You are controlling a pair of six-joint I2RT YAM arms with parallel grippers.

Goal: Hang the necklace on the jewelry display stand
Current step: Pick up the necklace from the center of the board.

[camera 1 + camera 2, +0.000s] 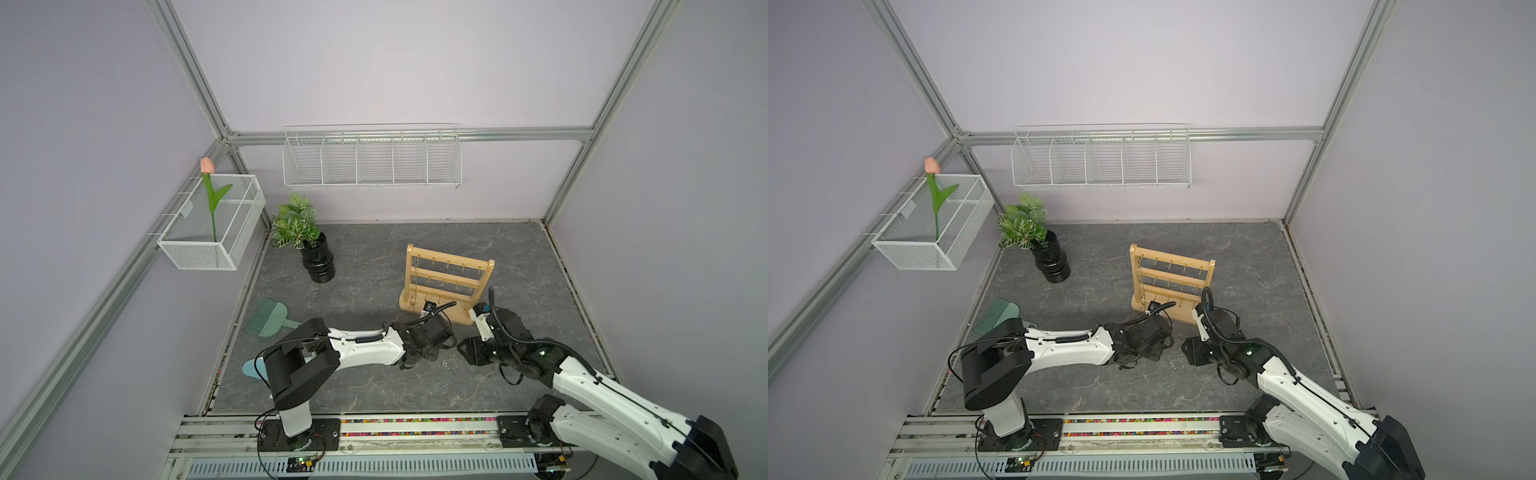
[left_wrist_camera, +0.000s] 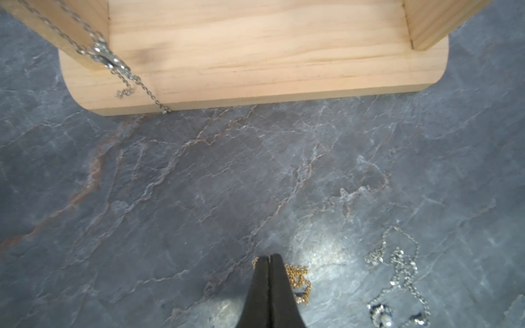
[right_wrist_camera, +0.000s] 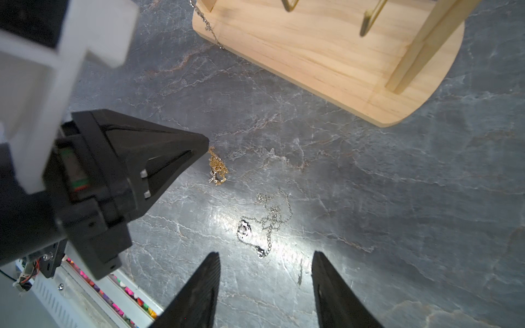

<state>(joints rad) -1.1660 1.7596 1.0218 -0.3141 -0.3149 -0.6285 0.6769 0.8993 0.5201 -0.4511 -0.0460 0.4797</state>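
Pinching together with no gap between its tips, the left claw (image 2: 269, 259) sits low at the tabletop (image 2: 199, 184) and seems to have caught a few links of the gold necklace (image 2: 298, 279). The rest is bunched in a small heap just beside the tips. The right claw (image 3: 265, 253) hangs with its jaws apart over a silver necklace (image 3: 270, 218) lying loose near the gold one. Both necklaces lie between the jewelry display stand (image 1: 446, 286) and the front edge of the tabletop, and another chain (image 2: 108, 56) already hangs by one upright. Likely trouble: so thin a bite may slip on lifting, the heap may rise as a knot with no open loop for a hook (image 3: 369, 20), and the two claws are close enough to collide.
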